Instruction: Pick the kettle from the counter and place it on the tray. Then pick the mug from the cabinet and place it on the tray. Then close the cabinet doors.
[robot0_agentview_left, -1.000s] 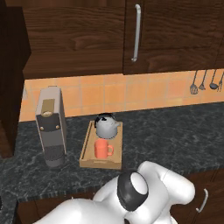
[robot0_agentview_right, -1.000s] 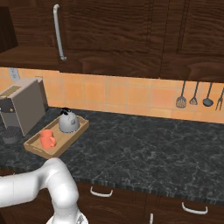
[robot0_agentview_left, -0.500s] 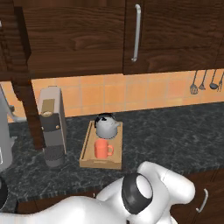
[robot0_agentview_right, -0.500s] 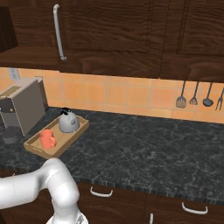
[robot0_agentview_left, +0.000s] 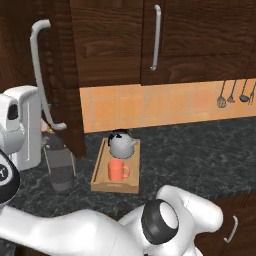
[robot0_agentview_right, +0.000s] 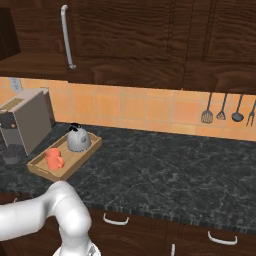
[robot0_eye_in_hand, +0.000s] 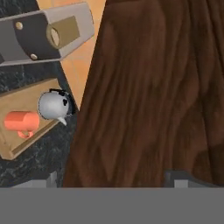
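The wooden tray lies on the dark counter. The silver kettle stands at its far end and the orange mug at its near end. The hand view shows the same kettle, mug and tray. One cabinet door stands part-open at the left, its bar handle facing me. My gripper is open, its fingertips wide apart right against that door's wood face. Nothing is held. My white wrist sits beside the handle.
A grey coffee machine stands left of the tray, partly hidden by the swinging door in the left base view. Another wall cabinet door with its bar handle is shut. Utensils hang on the tiled wall at the right.
The part-open cabinet door has swung rightward, further into the left base view, and my hand has followed it in from the left edge. Kettle, mug and tray have not moved.
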